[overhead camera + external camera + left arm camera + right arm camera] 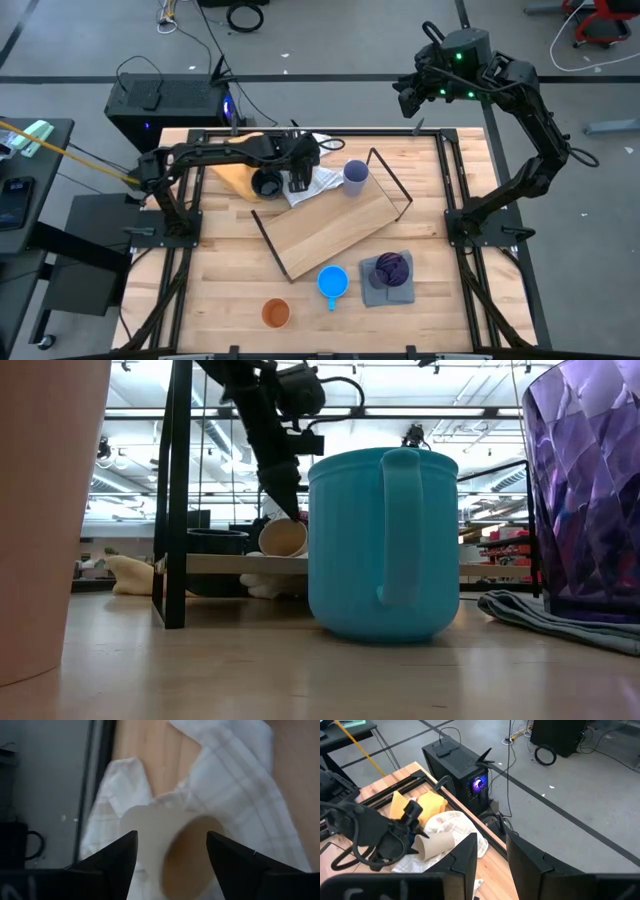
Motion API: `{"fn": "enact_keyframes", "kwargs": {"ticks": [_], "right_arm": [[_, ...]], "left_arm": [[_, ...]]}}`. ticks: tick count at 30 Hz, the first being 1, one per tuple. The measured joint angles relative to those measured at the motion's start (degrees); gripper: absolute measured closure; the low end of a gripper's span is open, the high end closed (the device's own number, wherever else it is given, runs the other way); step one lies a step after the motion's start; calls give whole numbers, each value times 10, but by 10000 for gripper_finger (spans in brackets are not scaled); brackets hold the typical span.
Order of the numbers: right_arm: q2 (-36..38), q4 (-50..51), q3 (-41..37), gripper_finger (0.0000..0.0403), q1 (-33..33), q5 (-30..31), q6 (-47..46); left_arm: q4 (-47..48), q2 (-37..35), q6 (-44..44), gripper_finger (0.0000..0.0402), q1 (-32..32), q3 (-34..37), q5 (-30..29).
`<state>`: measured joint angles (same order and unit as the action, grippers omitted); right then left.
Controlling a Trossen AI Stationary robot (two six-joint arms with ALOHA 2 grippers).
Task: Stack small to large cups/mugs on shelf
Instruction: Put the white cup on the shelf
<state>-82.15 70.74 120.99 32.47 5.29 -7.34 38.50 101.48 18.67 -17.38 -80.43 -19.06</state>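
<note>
Right wrist view shows the beige cup (pixel 434 845) lying tilted on its side over the white cloth (pixel 451 831) on the worktop (pixel 230 290), mouth toward the lower left there, not yet clamped in the left gripper's (pixel 299 172) jaws; right gripper (pixel 408 93) waits aloft, jaws apart.

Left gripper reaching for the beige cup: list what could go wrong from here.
1. The left gripper reaches for the beige cup tilted on its side on the white cloth; it could land on its side or roll when released.
2. The dark navy mug sits right beside that gripper and could be knocked.
3. The shelf is narrow, with the lavender cup at its far edge, so a careless placement might bump it.
</note>
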Motion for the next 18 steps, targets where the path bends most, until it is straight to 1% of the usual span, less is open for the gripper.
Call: {"fn": "enact_keyframes", "kwargs": {"ticks": [6,11,18], "right_arm": [[0,0,0,291,0,0,-4],[0,0,0,291,0,0,-6],[0,0,0,291,0,0,-15]], "left_arm": [[-4,24,0,146,-11,1,2],[10,49,0,154,-24,1,1],[4,54,-3,166,-27,1,0]]}}
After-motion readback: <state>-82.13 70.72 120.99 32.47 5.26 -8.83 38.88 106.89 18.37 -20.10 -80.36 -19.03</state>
